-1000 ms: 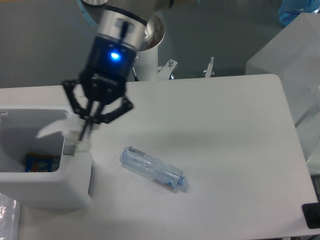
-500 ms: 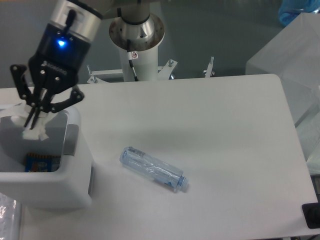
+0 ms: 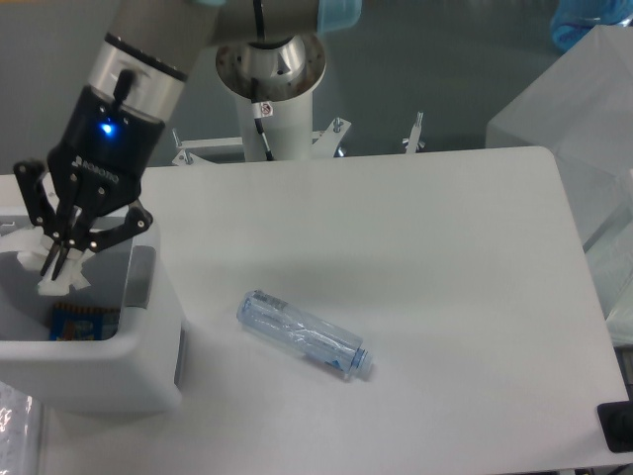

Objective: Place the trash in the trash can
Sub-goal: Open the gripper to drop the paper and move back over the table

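Far left: the trash can (image 3: pixel 148 348), white with a thick rim, sat at the table's left edge. A blue-and-orange wrapper (image 3: pixel 79 323) lay on its floor. The gripper (image 3: pixel 57 261) hung over the bin's opening, fingertips down inside the rim line, jaws pinched together on the paper wad (image 3: pixel 55 280). The wad was white and crumpled, with a loose strip of it sticking out left past the fingers; it sat above the wrapper, whether touching it I couldn't tell. Blue LED lit on the gripper body, arm angled up and right toward the robot base (image 3: pixel 269 69) behind the table.

Centre: the plastic bottle (image 3: pixel 303 333), crushed, clear bluish, lay flat on the white table (image 3: pixel 445 277), well apart from the bin, on a diagonal with the capped end pointing lower right. Nothing touched it.

Right: a frosted translucent box (image 3: pixel 584 109) stood off the table's far right corner, something blue on top at the frame edge. A small black object (image 3: pixel 617 426) sat at the lower right edge.
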`<state>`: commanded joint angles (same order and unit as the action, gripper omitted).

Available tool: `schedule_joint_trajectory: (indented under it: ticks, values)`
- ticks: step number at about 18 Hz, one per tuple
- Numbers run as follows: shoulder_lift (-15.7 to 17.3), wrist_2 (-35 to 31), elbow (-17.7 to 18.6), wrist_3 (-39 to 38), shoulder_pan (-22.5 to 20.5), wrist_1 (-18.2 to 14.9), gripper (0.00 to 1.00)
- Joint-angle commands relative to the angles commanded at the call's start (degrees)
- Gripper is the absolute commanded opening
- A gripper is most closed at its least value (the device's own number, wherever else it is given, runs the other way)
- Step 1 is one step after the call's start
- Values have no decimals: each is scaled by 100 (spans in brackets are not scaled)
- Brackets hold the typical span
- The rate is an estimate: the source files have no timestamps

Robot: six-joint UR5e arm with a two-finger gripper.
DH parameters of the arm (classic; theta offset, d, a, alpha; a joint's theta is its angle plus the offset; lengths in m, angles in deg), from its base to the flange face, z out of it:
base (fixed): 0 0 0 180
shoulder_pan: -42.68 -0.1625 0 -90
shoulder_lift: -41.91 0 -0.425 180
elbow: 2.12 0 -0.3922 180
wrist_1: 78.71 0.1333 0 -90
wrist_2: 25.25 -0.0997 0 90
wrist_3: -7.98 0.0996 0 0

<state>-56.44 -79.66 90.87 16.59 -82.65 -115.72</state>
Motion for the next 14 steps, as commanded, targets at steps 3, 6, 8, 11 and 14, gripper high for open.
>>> schedule_joint_trajectory:
  ticks: [3, 6, 8, 11, 14]
  values:
    - [-18, -9, -35, -25, -9, -8, 100]
    - [-9, -9, -78, -43, -61, -8, 100]
    - [-9, -9, -227, -52, -367, -8, 100]
    - [-105, -9, -413, -140, -929, -17, 100]
    - [-141, -9, -404, -167, -1580, -17, 100]
